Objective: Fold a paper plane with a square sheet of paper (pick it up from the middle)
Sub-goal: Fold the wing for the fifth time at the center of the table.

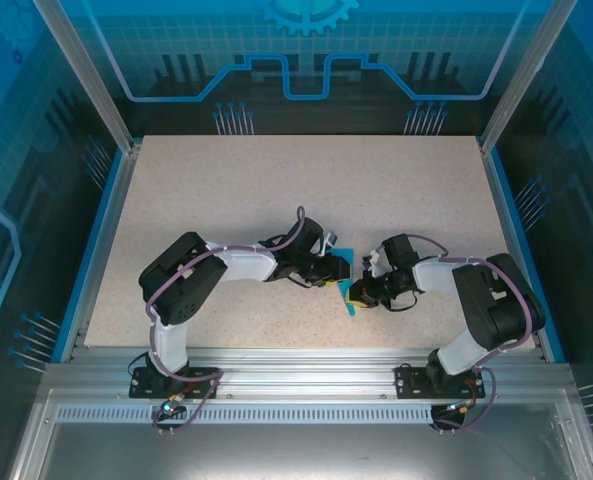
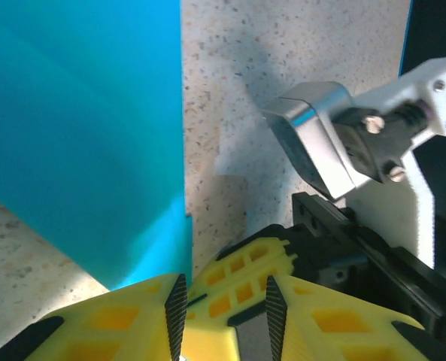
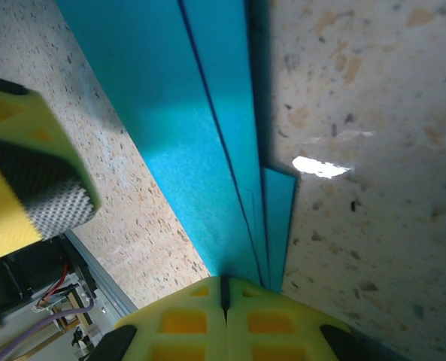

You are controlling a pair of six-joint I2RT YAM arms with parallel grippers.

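mostly the two arms crowd the middle of the speckled table (image 1: 376, 190), wrists nearly nose to nose, with the teal paper (image 1: 353, 305) caught between them near the table's front half. the right gripper (image 3: 224, 289) has its yellow fingers pressed together on the paper's near end, and from that pinch the sheet runs out flat on the table in long layered strips with a dark crease line. the left gripper (image 2: 224, 316) sits just beside the paper's straight edge, its ribbed pads (image 2: 176, 316) apart; the yellow tips of the right gripper seem to lie in or just beyond that gap, though the close view is too tight to be sure. the right arm's silver wrist camera housing (image 2: 313, 135) looms over the bare table to the paper's right. one left finger pad (image 3: 50, 199) hangs at the paper's left side. a metal rail (image 1: 296, 360) carries both bases, and blue-lit panels (image 1: 306, 60) wall the table.
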